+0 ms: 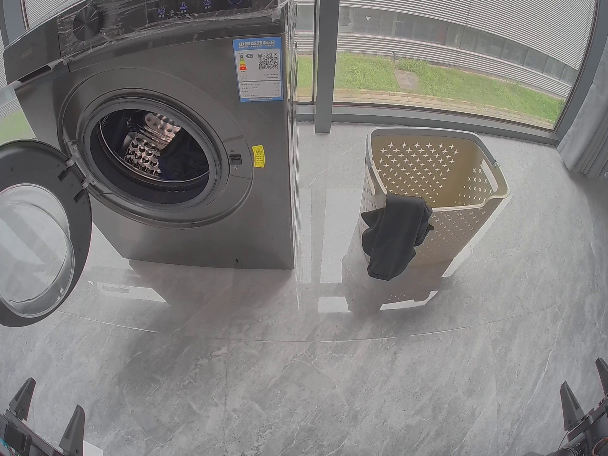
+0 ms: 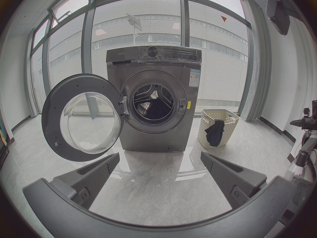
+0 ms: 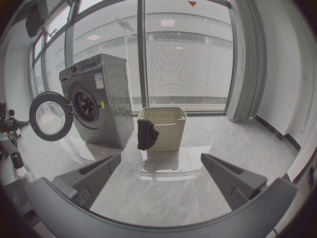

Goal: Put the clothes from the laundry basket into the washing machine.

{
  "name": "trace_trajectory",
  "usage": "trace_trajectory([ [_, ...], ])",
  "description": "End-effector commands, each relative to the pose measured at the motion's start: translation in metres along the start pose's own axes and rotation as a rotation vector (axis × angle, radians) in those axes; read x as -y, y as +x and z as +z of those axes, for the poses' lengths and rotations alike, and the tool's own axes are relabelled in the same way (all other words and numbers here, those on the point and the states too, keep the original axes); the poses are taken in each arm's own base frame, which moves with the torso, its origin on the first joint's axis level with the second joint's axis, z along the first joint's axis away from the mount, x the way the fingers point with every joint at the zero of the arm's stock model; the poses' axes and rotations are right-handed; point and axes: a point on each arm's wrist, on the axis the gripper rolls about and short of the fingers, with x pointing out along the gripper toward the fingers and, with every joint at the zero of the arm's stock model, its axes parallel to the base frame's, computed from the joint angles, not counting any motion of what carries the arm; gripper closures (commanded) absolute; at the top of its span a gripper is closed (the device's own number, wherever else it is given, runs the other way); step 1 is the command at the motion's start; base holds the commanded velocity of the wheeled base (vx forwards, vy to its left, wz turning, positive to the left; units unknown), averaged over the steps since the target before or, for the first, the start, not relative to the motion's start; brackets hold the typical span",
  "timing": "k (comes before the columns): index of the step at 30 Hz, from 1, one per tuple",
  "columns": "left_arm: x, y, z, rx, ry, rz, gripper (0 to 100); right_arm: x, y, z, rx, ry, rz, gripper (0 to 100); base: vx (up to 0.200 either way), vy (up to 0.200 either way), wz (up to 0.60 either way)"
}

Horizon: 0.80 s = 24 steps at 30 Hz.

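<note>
Dark garment over cream basket rim, washer w/ blue label, L pincer, R pincer spread

- left gripper: two dark grey wedge-shaped fingers, matte, tapering to narrow tips
- fine ribbed pads on the inner faces near the tips
- one round recessed screw near each finger base
- broad curved dark grey bracket joins both finger bases
- right gripper: same build and colour, same ribbing, same single screw per finger
- head view: the finger tips read as black pointed spikes
</note>
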Motion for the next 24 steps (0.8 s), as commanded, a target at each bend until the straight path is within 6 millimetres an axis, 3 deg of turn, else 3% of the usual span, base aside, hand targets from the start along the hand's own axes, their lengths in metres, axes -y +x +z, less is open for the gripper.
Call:
trace_trajectory([
  [1, 0.0000, 0.0003, -0.0052, -0.004, -0.001, -0.001, 0, 0.0001, 0.0004, -0.0047, -0.006, 0.000, 0.002, 0, 0.200, 0.000, 0.00],
  [11, -0.0001, 0.0003, -0.0052, -0.004, -0.001, 0.004, 0, 0.0000, 0.0004, -0.0047, -0.006, 0.000, 0.001, 0, 0.200, 0.000, 0.00],
  [17, -0.0001, 0.0003, -0.0052, -0.004, -0.001, 0.004, 0, 0.0000, 0.0004, -0.0047, -0.006, 0.000, 0.001, 0, 0.000, 0.000, 0.00],
  [24, 0.0000, 0.0003, -0.0052, -0.004, -0.001, 0.005, 0, 0.0000, 0.0005, -0.0047, -0.007, 0.000, 0.001, 0, 0.000, -0.200, 0.00],
])
